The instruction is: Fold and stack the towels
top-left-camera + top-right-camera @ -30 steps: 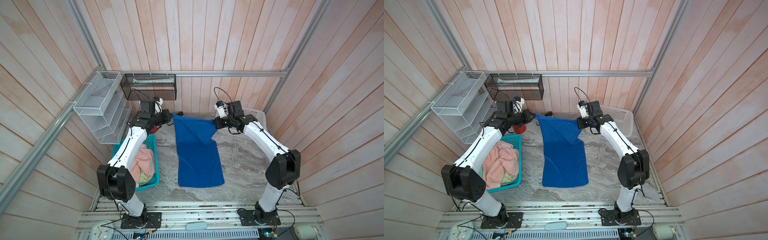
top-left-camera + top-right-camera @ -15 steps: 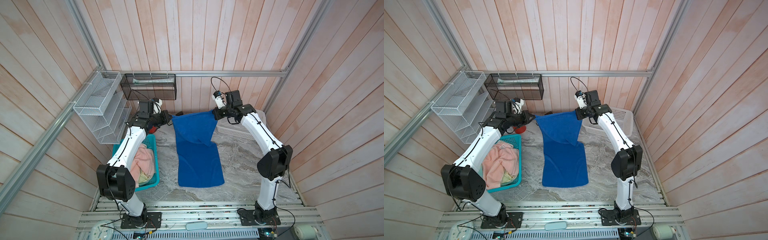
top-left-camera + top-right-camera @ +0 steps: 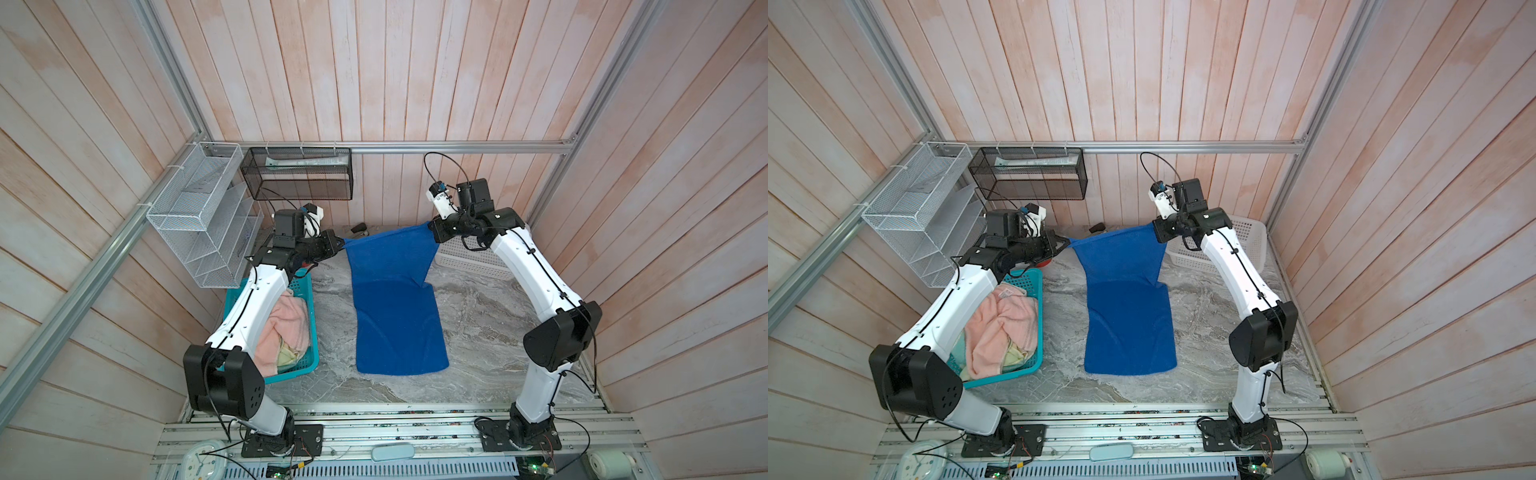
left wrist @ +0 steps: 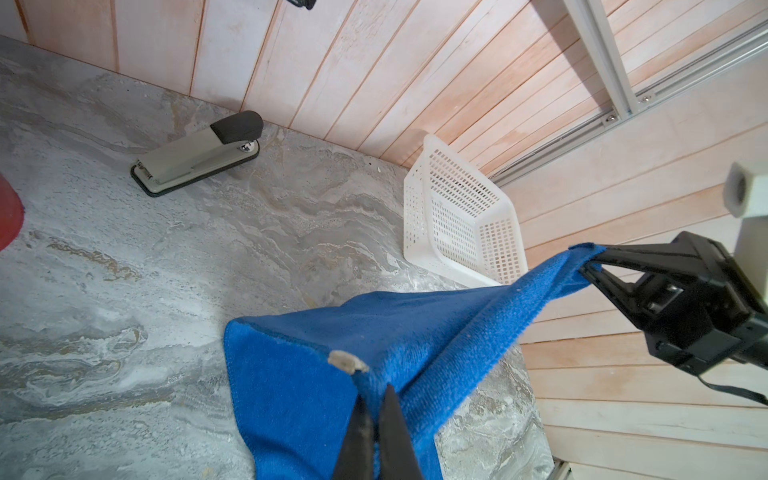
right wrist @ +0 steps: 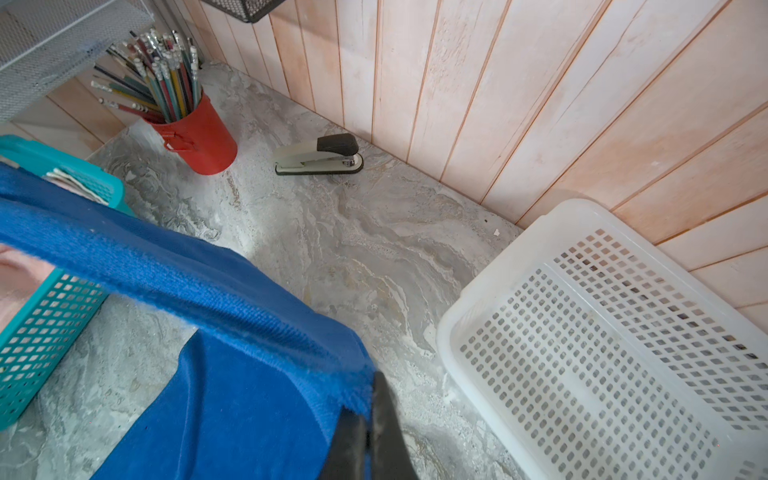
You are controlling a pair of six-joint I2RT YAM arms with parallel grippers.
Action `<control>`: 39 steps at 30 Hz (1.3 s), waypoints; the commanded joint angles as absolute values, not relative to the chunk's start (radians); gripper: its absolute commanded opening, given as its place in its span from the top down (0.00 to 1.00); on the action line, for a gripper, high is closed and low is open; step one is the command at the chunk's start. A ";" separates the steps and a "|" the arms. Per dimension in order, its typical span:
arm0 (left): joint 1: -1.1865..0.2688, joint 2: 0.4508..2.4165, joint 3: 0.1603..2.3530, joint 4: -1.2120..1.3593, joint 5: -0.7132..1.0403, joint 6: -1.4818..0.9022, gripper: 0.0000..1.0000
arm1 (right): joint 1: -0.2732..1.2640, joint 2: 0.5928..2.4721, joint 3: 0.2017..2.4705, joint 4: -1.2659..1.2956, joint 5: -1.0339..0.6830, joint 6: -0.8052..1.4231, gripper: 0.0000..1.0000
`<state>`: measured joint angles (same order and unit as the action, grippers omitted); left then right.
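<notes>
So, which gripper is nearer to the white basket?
Right. The right gripper holds a blue towel corner close by the white basket; the left gripper holds the other corner, across the towel.

The stretched towel [image 3: 399, 328] is royal blue, the crumpled towel [image 3: 286, 328] salmon-pink, the left basket [image 3: 291, 375] teal, the far-right basket [image 3: 469, 262] white.

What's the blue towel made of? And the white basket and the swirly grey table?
The blue towel looks like soft terry cloth: fuzzy, matte, sagging where lifted. The white basket looks like moulded plastic: smooth, slightly see-through, with neat rows of holes. The tabletop looks like grey veined stone, maybe marble, though it could be a printed pattern.
</notes>
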<state>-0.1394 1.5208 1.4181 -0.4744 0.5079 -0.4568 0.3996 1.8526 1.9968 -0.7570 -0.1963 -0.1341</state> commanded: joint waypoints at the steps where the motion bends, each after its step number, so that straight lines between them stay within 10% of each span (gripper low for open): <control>1: -0.114 1.453 1.311 -0.498 0.465 -0.458 1.00 | 0.372 1.770 1.892 -0.777 -0.068 -0.150 1.00; 18: -0.252 1.151 0.607 -0.381 0.456 -0.654 1.00 | 0.406 1.333 0.897 -0.449 -0.306 0.120 1.00; 39: -0.076 1.857 1.765 -0.532 0.548 -0.457 1.00 | 0.242 2.234 2.519 -0.902 -0.118 -0.181 1.00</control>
<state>-0.1223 1.8210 1.7115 -0.4541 0.5838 -0.4934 0.3077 2.1437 2.3451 -0.7471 -0.2863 -0.1097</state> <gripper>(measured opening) 0.048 0.052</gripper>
